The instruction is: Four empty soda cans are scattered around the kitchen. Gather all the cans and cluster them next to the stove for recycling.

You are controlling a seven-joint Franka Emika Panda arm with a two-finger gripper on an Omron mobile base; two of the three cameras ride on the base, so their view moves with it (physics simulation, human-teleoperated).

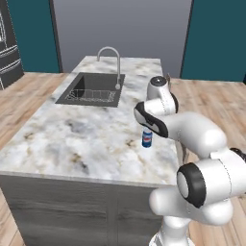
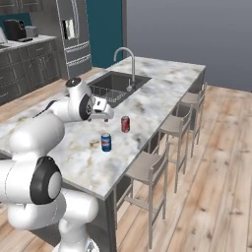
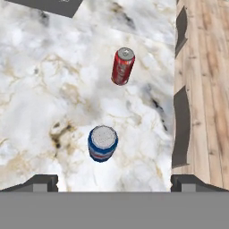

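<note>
White two-finger gripper w/ dark tips hangs above the marble-look island countertop, jaws spread fully wide, nothing btwn them, not touching anything. Hand view: small blue cylindrical soda can w/ silver top & red-white band stands upright on the marble just ahead of the tips, roughly centred btwn them. Past it, apart from it, a small red cylindrical soda can w/ white marking & silver top, also upright. Right base view: blue can sits nearer the robot, red can a bit beyond & closer to the stool side of the island; gripper is up over the counter, near both cans, higher than their tops. Left base view: blue can stands near the counter's right edge, partly behind the white arm. Further back on the island: dark recessed rectangular sink w/ curved silver faucet, well apart from both cans. Light wooden bar stools line the island's side on a wood-plank floor.
</note>
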